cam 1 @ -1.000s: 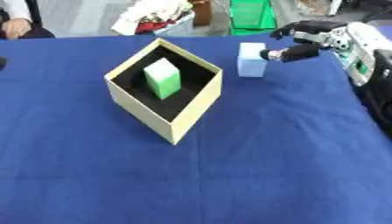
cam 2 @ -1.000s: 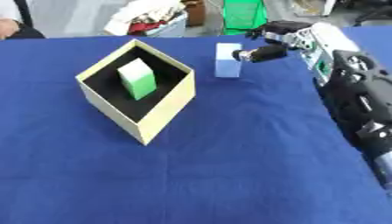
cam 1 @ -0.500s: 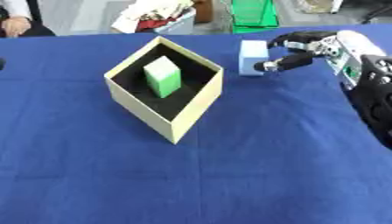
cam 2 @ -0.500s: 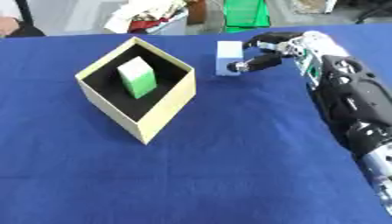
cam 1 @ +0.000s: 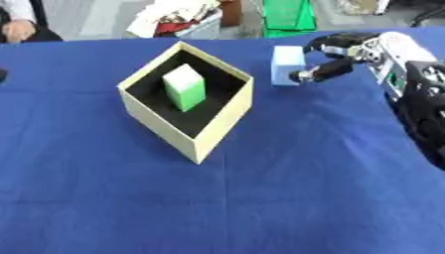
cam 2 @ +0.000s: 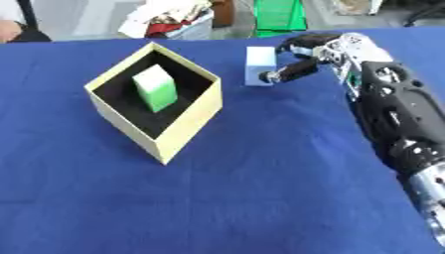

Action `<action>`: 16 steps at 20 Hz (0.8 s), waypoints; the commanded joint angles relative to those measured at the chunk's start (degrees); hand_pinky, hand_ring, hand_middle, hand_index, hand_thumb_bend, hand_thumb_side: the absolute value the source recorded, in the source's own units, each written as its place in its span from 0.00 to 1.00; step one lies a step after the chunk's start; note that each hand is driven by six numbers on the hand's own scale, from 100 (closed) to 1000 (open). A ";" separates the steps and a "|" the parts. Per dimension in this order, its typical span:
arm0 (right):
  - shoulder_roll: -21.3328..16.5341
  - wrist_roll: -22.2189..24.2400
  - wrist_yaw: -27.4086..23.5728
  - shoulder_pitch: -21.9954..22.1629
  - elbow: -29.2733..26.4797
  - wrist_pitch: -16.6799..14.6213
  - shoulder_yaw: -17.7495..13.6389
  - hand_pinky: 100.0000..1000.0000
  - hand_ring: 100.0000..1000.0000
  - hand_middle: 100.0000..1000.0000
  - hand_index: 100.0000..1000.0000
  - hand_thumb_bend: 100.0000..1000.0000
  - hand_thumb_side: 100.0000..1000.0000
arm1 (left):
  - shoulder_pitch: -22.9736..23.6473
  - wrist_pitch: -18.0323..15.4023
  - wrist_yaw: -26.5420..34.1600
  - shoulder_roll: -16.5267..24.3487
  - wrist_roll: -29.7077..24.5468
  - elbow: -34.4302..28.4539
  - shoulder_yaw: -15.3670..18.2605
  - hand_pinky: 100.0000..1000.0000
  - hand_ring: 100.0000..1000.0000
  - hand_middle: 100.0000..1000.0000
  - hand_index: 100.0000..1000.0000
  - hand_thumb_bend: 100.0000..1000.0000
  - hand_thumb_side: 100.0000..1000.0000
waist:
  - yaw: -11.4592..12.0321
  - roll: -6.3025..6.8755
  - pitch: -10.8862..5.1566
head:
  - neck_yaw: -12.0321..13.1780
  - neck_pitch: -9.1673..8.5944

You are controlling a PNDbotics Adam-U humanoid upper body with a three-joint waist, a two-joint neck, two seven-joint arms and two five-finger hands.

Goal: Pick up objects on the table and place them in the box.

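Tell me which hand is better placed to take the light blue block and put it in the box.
The right hand. It is already at the light blue block, with its thumb and fingers on either side of it, just right of the box. Only a bit of the left hand appears, at the left edge of the left eye view.

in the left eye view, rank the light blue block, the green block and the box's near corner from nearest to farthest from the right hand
1. Light blue block: right beside the right hand, its thumb at the block's front face.
2. Green block: inside the box, left of the hand.
3. Near corner of the box: lower left, toward the robot, farthest.
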 commanded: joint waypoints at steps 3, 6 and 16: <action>-0.77 -0.75 1.55 -1.81 -1.82 2.08 -1.03 0.97 1.00 1.00 1.00 0.35 0.88 | -0.55 -0.13 0.13 0.40 -0.48 -1.08 0.28 0.68 0.58 0.62 0.69 0.06 0.88 | 0.23 0.06 -0.85 | -0.21 -0.60; -0.69 -0.72 2.29 -2.11 -2.21 2.72 -1.28 0.97 1.00 1.00 1.00 0.35 0.88 | -0.60 -0.17 0.15 0.41 -0.60 -1.08 0.26 0.68 0.58 0.63 0.69 0.06 0.88 | 0.27 0.02 -0.83 | -0.23 -0.65; 0.46 0.39 3.84 -3.92 -1.55 3.10 -2.31 0.98 1.00 1.00 1.00 0.33 0.83 | -0.72 -0.19 0.18 0.33 -1.15 -1.08 0.16 0.68 0.58 0.63 0.69 0.05 0.88 | 0.69 0.16 -0.38 | -0.82 -1.05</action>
